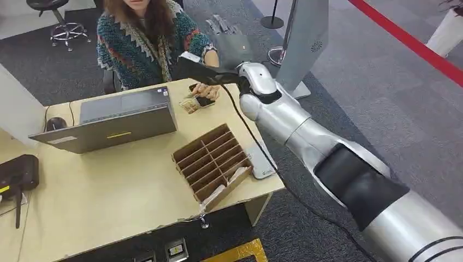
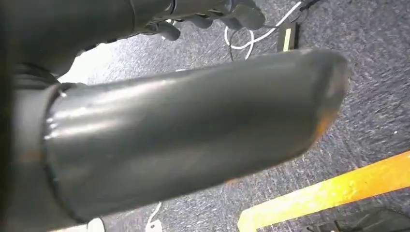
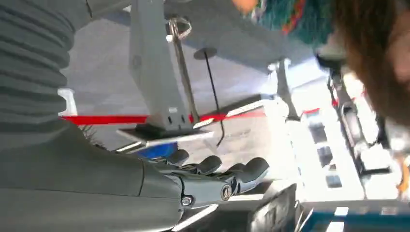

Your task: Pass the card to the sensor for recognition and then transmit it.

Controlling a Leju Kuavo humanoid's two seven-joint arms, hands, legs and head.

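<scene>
My right arm reaches across the table and its dark hand point(image 1: 199, 73) hovers beyond the far edge, beside the arm of the person sitting there. A small pale patterned card point(image 1: 190, 105) lies on the table, well away from my hand, next to a small dark device point(image 1: 204, 101) under the person's fingers. My hand does not touch the card. In the right wrist view my right hand point(image 3: 193, 183) shows its fingers point(image 3: 241, 170) lightly bent beside the thumb, with no card visible. My left hand point(image 2: 193, 130) hangs over the carpet and holds nothing.
A brown cardboard divider box point(image 1: 213, 161) sits near the table's front right corner, beside a flat white pad point(image 1: 262, 161). An open grey laptop point(image 1: 117, 117) and a mouse point(image 1: 54, 123) stand at the back left. A black device point(image 1: 19, 172) sits at the left edge. A grey stand point(image 1: 306, 43) rises behind my arm.
</scene>
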